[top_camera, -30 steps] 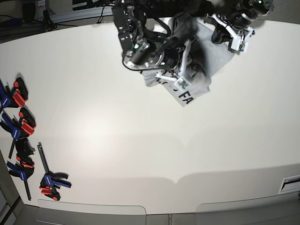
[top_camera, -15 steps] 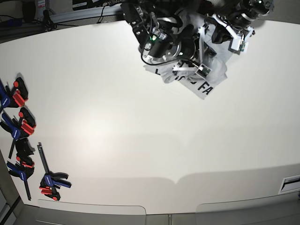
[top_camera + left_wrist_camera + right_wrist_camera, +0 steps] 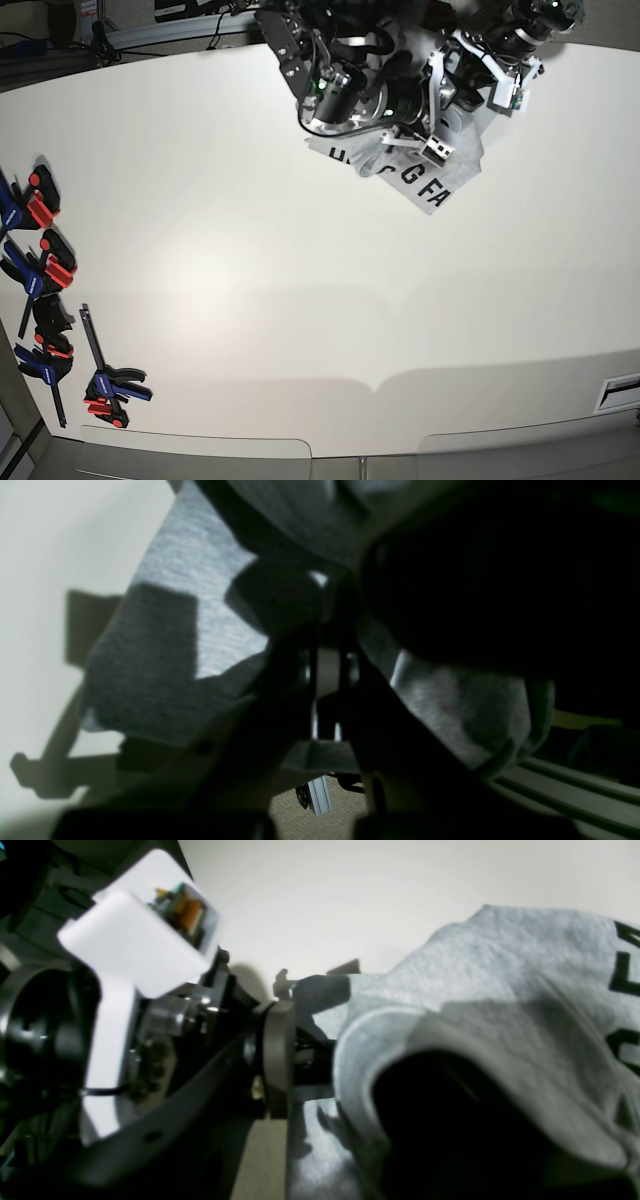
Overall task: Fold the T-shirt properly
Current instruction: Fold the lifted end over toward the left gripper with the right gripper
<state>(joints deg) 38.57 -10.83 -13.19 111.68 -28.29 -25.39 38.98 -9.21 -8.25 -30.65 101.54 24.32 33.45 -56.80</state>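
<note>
Presently, at the table's [image 3: 250, 290] far edge: right gripper [image 3: 425, 135], left in the base view, low over the T-shirt [image 3: 440, 180] with grey cloth draped over its jaws; whether parted or gripping cannot be told. Left gripper [image 3: 497, 72], to the right, clenched, jaws pinching a fold of the same shirt. T-shirt bunched beneath both arms; black capitals legible in part, "G FA". Clamps [image 3: 45, 300], red and blue, far left.

Both arms reach over the table's far edge, wrists close together. The left gripper [image 3: 478, 92] is closed, its jaws together. The right gripper [image 3: 432, 125] points more sideways than down; its jaws are hidden.
</note>
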